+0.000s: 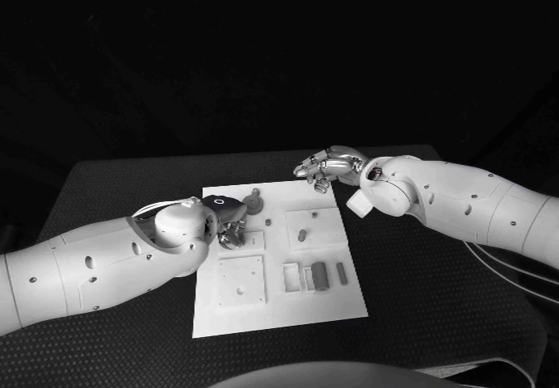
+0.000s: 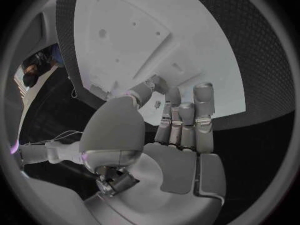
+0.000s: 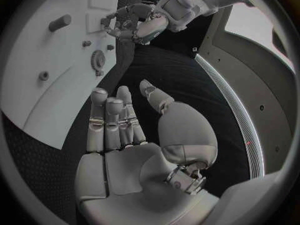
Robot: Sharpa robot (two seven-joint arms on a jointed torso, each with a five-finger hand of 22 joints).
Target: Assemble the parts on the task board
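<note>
The white task board (image 1: 279, 311) lies in the middle of the black table. My left hand (image 1: 229, 223) hovers over the board's far left part, thumb and index finger closed on a small piece. It appears again as the left hand (image 3: 142, 24) across the board. A dark gear (image 1: 254, 201) lies just beyond it. A short peg (image 1: 300, 235) stands in a raised square. My right hand (image 1: 327, 166) hangs past the board's far right corner, its palm (image 3: 125, 165) bare and its fingers (image 3: 112, 122) spread. The gear (image 3: 98, 60) and peg (image 3: 60, 22) lie beyond it.
A square plate (image 1: 241, 281) sits at the board's near left, with a frame-like piece (image 1: 292, 277) and two grey bars (image 1: 319, 275) beside it. Black table (image 1: 443, 299) surrounds the board. Cables (image 1: 513, 271) run off the right side.
</note>
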